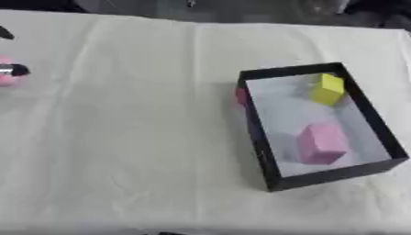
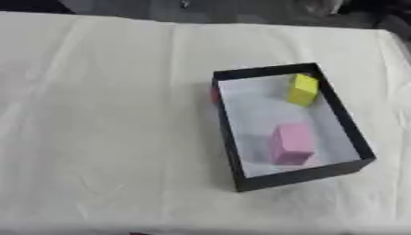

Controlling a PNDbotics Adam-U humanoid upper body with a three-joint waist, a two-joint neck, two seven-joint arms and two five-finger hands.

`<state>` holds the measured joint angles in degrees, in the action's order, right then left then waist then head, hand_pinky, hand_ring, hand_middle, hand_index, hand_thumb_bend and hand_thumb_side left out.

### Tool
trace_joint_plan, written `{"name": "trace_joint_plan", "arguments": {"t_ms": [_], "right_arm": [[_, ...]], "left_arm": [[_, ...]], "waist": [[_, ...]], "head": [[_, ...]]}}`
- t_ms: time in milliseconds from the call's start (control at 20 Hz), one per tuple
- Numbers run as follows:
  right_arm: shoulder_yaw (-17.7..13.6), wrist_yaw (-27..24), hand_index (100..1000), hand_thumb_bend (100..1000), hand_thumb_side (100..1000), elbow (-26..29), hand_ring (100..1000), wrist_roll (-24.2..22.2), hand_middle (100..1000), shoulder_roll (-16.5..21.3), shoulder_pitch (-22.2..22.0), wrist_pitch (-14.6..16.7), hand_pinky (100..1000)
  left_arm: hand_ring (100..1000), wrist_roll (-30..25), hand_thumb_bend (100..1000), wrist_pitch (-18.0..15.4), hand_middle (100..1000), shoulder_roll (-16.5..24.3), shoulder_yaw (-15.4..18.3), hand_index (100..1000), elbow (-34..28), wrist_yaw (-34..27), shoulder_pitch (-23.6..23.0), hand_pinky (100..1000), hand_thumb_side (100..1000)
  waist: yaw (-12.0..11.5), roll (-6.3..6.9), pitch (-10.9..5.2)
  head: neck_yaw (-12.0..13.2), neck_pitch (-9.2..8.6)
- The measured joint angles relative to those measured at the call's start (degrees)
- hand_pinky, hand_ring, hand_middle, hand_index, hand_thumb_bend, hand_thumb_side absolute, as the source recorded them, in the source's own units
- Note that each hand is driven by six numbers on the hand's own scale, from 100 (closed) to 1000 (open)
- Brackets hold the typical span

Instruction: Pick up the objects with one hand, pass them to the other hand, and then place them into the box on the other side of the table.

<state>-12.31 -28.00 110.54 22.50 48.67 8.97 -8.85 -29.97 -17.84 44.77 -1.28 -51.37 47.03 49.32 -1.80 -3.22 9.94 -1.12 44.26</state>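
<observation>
I'm looking down on the worktop, draped in a creased cream cloth, and the black-walled box sits on the right side of it, turned a little askew. Inside, on its pale floor, I've got a yellow block up at the far end, standing close against the right wall and tipped slightly. Nearer to me there's a pink block, upright, roughly in the middle of the near half, apart from the yellow one. Just outside the box's left wall, near the far corner, a small reddish thing peeks out, touching or just beside the wall; I can't make out what it is.

Over at the far left edge of the left eye view, my left hand only just shows: a dark-and-silver bit of finger against something pink. It looks as though the pink thing is at the hand, but with so little in view I cannot tell whether the fingers are curled round it or merely next to it. The right eye view doesn't catch that hand at all.

My right hand shows in neither view.
</observation>
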Motion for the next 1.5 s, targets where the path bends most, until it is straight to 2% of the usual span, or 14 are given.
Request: {"name": "trace_joint_plan", "arguments": {"t_ms": [200,400,600,750,1050,1250,1300,1350,1500], "right_arm": [[-0.02,0.23,978,100,552,0.04,941,0.02,848,-0.28,-0.44,-0.01,735],[-0.02,0.63,977,100,561,0.42,941,0.1,848,-1.09,-0.48,-0.11,735],[0.0,1.35,977,100,567,0.96,941,0.14,847,-1.9,-0.75,-0.34,736],[0.03,1.84,977,100,574,1.1,941,0.06,847,-2.48,-0.9,-0.59,735],[0.19,2.56,977,100,583,1.1,940,0.03,846,-3.29,-1.01,-1.04,736],[0.34,2.84,977,100,587,1.1,940,0.09,845,-3.52,-1.41,-1.19,736],[0.35,2.97,977,100,575,1.1,940,0.09,845,-3.54,-1.42,-1.21,736],[0.35,3.05,977,100,587,1.1,940,0.07,845,-3.55,-1.42,-1.24,737],[0.36,3.2,977,100,590,1.1,940,0.02,845,-3.68,-1.47,-1.39,737]], "left_arm": [[878,0.88,602,1.1,799,0.75,0.83,853,1.76,1.36,0.0,924,519],[873,2.09,583,2.27,796,1.07,1.5,859,3.44,2.57,0.18,919,516],[873,3.0,606,3.31,797,1.1,1.91,864,4.98,3.68,0.95,909,498],[873,4.2,589,4.88,795,1.1,2.26,827,5.8,5.76,1.7,902,464],[871,5.84,522,7.97,795,1.04,3.24,777,8.0,9.67,2.71,899,415],[876,5.39,544,9.66,806,1.04,3.62,784,9.39,11.54,2.75,890,395],[878,5.15,565,10.06,809,1.04,3.68,786,9.68,12.12,2.75,887,367],[878,4.86,553,10.4,809,1.04,3.76,786,9.97,12.68,2.75,885,396],[877,4.11,510,11.31,808,1.03,3.96,780,10.81,14.4,2.75,887,355]], "waist": [[0.19,0.0,0.39],[0.43,0.0,1.26],[0.68,0.0,2.09],[0.78,0.0,2.55],[1.03,0.0,2.9],[1.13,0.0,3.06],[1.18,0.0,3.07],[1.25,0.0,3.11],[1.35,0.0,3.19]], "head": [[0.46,-0.04],[0.46,-0.12],[0.58,-0.63],[1.32,-1.14],[2.11,-1.75],[2.24,-2.08],[2.25,-2.1],[2.27,-2.11],[2.37,-2.27]]}}
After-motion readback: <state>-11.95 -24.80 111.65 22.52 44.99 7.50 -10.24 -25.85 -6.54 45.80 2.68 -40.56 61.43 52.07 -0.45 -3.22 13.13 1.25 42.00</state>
